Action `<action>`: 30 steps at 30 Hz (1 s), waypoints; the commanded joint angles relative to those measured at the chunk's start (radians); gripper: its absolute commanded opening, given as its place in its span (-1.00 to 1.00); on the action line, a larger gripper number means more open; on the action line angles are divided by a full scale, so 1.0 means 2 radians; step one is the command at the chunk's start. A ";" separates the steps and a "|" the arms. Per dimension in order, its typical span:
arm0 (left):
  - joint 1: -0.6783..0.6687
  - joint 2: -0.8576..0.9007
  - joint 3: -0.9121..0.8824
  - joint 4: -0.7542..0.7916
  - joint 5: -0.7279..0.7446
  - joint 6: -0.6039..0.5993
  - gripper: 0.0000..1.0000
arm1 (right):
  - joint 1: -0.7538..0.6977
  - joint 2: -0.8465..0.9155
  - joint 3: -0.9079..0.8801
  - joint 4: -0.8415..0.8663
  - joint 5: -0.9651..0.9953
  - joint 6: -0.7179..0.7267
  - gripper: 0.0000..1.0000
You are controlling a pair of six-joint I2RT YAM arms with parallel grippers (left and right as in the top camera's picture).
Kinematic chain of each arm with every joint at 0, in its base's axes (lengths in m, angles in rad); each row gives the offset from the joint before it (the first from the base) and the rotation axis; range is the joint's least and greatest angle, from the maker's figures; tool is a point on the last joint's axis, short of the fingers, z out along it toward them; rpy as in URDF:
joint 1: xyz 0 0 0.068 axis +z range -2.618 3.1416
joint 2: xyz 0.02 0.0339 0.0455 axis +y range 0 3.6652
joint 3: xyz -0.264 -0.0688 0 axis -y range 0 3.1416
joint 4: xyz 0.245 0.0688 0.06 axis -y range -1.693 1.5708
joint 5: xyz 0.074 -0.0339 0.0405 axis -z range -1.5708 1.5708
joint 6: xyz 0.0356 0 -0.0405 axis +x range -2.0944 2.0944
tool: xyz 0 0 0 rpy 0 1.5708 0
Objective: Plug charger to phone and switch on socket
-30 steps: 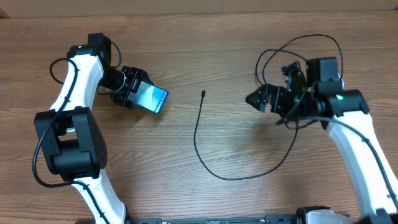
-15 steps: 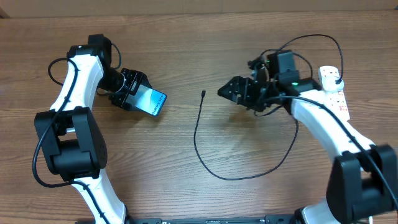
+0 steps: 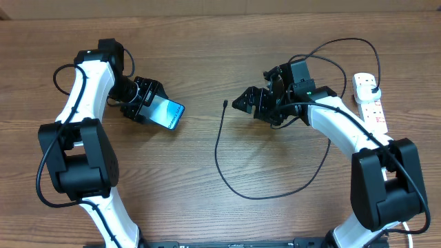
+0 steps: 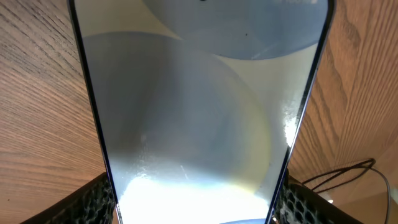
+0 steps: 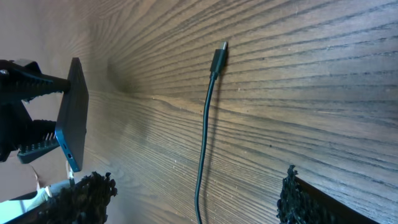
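Closest to the arm bases, the charger cable [image 5: 204, 130] lies in a loose open loop on the bench [image 3: 207, 220]. One leg of the loop runs up to the small connector tip [image 5: 219, 55], which lies flat on the wood with nothing holding it. The other leg curves away behind the right arm toward the far right. The right gripper [image 5: 194, 186] hangs just right of the tip, released: fingers spread wide, nothing in them, and in the right wrist view the cable runs below the gap between them. Across the bench on the left, the left gripper [image 3: 146, 103] is clenched on the phone [image 3: 169, 111], pads on both long edges, blue screen facing up. The phone's free short edge points toward the connector tip but is well apart from it. The phone is held up off the bench. Furthest out, the white socket strip [image 3: 370, 103] sits at the far right edge, red switch marks visible, with the black cable arcing over to its top end. Switch position is too small to read.
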 commanded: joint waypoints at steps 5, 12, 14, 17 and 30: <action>-0.024 -0.002 0.014 -0.002 0.003 0.007 0.37 | 0.003 -0.001 0.012 0.011 -0.006 0.026 0.76; -0.062 -0.002 0.014 0.004 0.003 -0.042 0.38 | 0.009 -0.001 0.012 0.024 -0.037 0.026 0.75; -0.072 -0.002 0.014 0.010 0.003 -0.058 0.37 | 0.011 -0.001 0.012 0.028 -0.046 0.031 0.74; -0.085 -0.002 0.014 0.015 0.003 -0.084 0.37 | 0.015 -0.001 0.012 0.036 -0.063 0.039 0.73; -0.101 -0.002 0.014 0.028 0.048 -0.182 0.33 | 0.056 -0.001 0.012 0.073 -0.069 0.088 0.55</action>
